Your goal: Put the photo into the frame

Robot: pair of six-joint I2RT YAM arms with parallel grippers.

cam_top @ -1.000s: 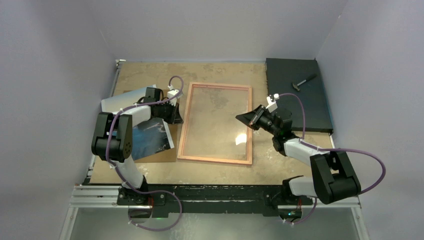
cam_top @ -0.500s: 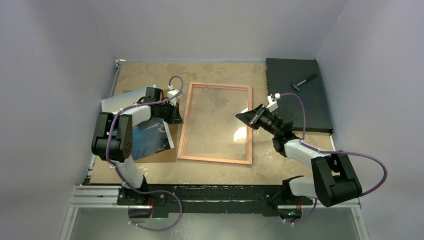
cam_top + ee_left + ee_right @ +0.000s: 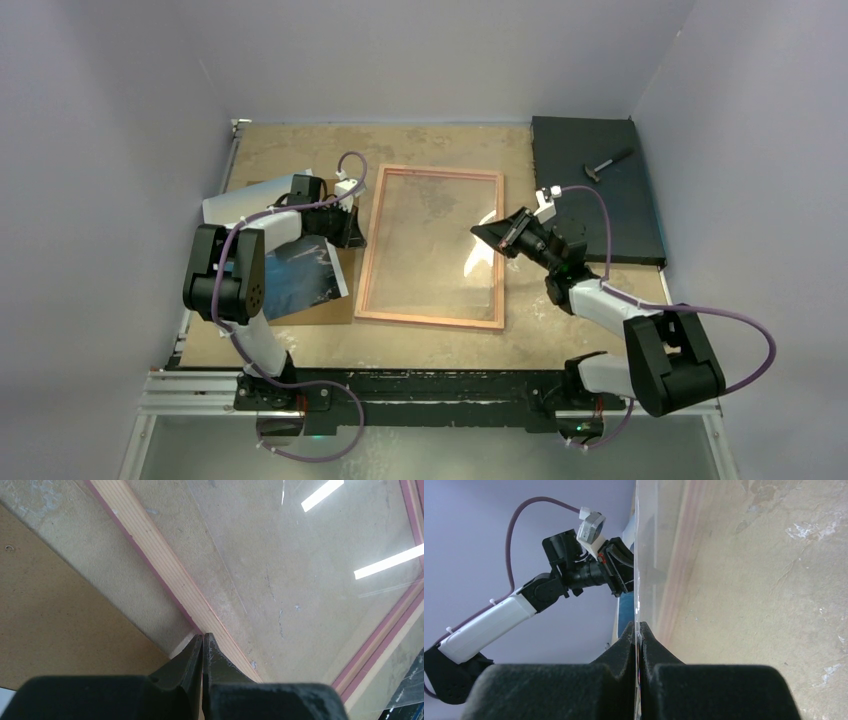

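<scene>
Lying flat at the centre of the table (image 3: 300, 150), the frame (image 3: 440, 171) showed its pale wood face up, with pink along the rim's edges. The left gripper (image 3: 351, 228) sat at the frame's left rim. In the left wrist view its 2 fingers (image 3: 185, 665) were pressed tight together with nothing between them, tips touching the rim's outer edge. The right gripper (image 3: 478, 234) reached over the right rim. In the right wrist view it was pinched closed on the thin edge of the clear pane (image 3: 636, 555), seen edge-on. The photo (image 3: 300, 278) lay outside the frame at lower left, on a brown backing board (image 3: 325, 310), partly under the left arm. A black mat (image 3: 600, 215) at upper right carried a small hammer (image 3: 607, 165).
</scene>
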